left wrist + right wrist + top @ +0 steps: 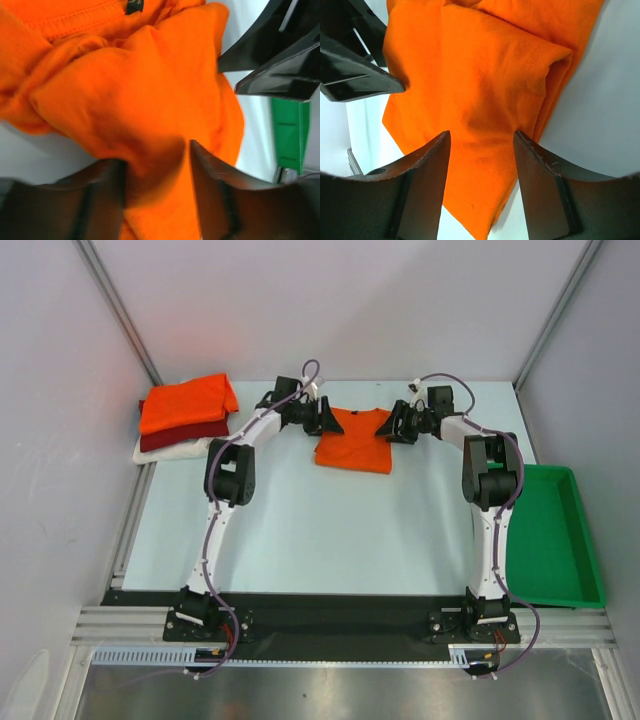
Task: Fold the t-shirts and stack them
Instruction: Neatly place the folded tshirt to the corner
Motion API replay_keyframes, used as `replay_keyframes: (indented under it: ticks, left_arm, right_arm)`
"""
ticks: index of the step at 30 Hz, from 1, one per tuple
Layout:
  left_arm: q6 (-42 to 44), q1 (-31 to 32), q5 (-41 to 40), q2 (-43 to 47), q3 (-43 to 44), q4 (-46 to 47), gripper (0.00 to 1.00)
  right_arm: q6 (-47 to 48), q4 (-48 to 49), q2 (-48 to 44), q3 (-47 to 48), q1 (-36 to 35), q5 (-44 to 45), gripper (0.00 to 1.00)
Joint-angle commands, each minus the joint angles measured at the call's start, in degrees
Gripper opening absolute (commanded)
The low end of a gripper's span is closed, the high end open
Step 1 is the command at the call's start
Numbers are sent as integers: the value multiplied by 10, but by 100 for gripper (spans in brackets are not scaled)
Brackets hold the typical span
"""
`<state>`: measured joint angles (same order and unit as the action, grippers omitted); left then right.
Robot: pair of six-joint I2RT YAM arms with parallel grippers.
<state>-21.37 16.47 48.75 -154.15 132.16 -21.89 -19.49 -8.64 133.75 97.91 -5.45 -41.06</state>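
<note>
Orange shirt [354, 441] flat at the far middle of the table [300, 530], collar end far, hem toward the bases. Left gripper [333, 423] at the left shoulder corner, right gripper [387, 428] at the right one, facing each other across the collar. Equally near, one corner each.

Left fingers [220, 200] part-way apart with bunched cloth filling the gap; can't tell if it's really pinched. Right fingers [425, 185] apart too, cloth lying flat between, doesn't look clamped.

Guessing next: pinch the left corner and carry the shirt over to the stack at the far left, left arm alone.

Stack [185, 418] of folded ones (orange on dark red on white) well off at the far left, tray [555, 540] over at the right edge. Nothing lying between shirt and stack, only the left arm itself reaching across there.
</note>
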Motion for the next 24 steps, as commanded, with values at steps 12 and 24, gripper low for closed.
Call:
replay_keyframes:
  ticks: [12, 24]
  left_arm:
    - [184, -16, -109, 108, -16, -182, 0]
    - [408, -50, -391, 206, 42, -396, 0]
  right_arm:
    - [88, -47, -158, -54, 11, 41, 61]
    - [115, -63, -340, -225, 29, 65, 61]
